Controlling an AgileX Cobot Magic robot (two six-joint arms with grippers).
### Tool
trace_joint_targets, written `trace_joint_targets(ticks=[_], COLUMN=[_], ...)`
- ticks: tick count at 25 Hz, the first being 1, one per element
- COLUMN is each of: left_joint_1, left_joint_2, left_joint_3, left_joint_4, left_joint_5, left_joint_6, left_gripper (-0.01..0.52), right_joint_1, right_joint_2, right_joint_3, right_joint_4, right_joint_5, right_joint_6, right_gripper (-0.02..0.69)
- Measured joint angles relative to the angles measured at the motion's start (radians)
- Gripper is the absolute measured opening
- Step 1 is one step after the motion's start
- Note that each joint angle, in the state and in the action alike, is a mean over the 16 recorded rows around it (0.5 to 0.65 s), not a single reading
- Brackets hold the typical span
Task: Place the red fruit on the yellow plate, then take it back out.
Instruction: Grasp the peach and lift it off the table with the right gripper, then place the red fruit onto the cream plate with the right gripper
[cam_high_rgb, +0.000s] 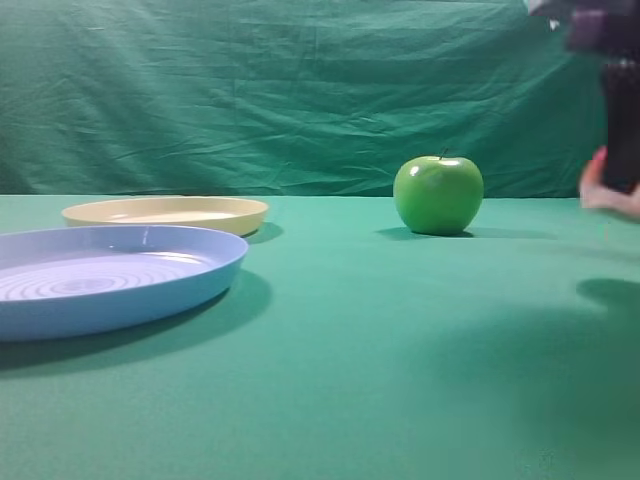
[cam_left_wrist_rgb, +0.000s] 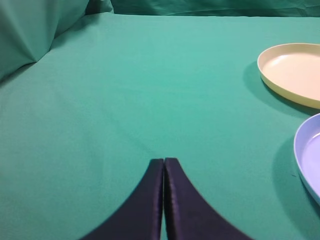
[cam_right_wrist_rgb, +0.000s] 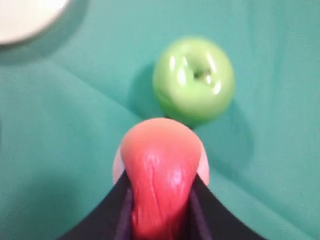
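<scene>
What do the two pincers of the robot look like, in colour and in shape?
The left pincer has two dark, almost black fingers with a matte surface; each is broad at the base and curves to a narrow tip. The right pincer has fingers of the same dark colour and curved shape. From the high view the right arm is only a blurred dark column with a purplish top. No cables or markings are visible.

exterior high: low, near bench (cam_high_rgb: 350, 380) level, faces backdrop | left wrist: looks forward-down | right wrist: close, steeply down | shared: yellow plate (cam_high_rgb: 165, 212) (cam_left_wrist_rgb: 295, 72), green apple (cam_high_rgb: 438, 194) (cam_right_wrist_rgb: 194, 80)
</scene>
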Motion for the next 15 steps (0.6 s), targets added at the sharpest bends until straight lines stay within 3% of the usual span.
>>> trace_joint_targets(ticks=[15], left_joint_1=[0.0], left_joint_2=[0.0], left_joint_3=[0.0], left_joint_4=[0.0], left_joint_5=[0.0], left_joint_6=[0.0], left_gripper=[0.0], right_joint_1=[0.246], right_joint_2=[0.456], right_joint_3=[-0.626], right_joint_4=[0.018], right_joint_5=[0.045], right_joint_6=[-0.066], right_gripper=[0.17])
